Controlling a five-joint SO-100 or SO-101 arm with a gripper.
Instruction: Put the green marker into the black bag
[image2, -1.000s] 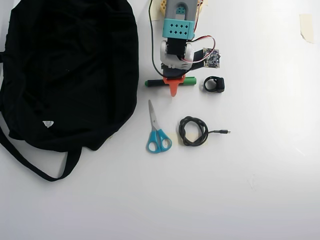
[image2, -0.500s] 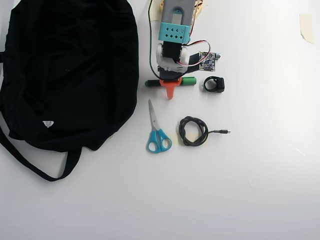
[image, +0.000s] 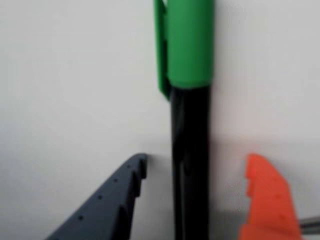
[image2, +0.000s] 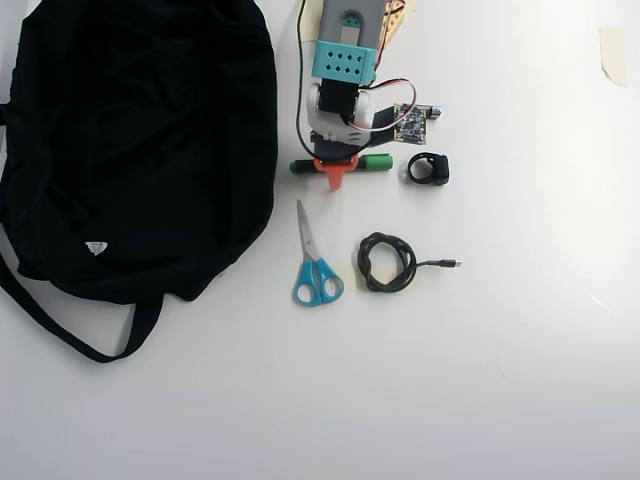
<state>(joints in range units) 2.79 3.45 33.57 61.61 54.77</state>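
The green marker (image2: 370, 162) lies flat on the white table, green cap to the right in the overhead view, just right of the black bag (image2: 130, 140). My gripper (image2: 335, 170) hangs over the marker's middle. In the wrist view the marker (image: 190, 125) runs up the frame, cap at the top. Its black barrel passes between the dark grey finger (image: 115, 200) and the orange finger (image: 265, 200). The gripper (image: 197, 162) is open, with a gap between the barrel and each finger. The bag is a large soft black heap with a small white tag and a strap looping off below it.
Blue-handled scissors (image2: 315, 265) lie below the marker. A coiled black cable (image2: 388, 262) sits to their right. A small black ring-shaped object (image2: 428, 168) rests beside the marker's cap. A strip of tape (image2: 613, 55) is stuck at the top right.
The gripper has shifted a little left and toward the top of the overhead view, and the orange finger shows shorter over the marker. The marker and the other objects have stayed put.
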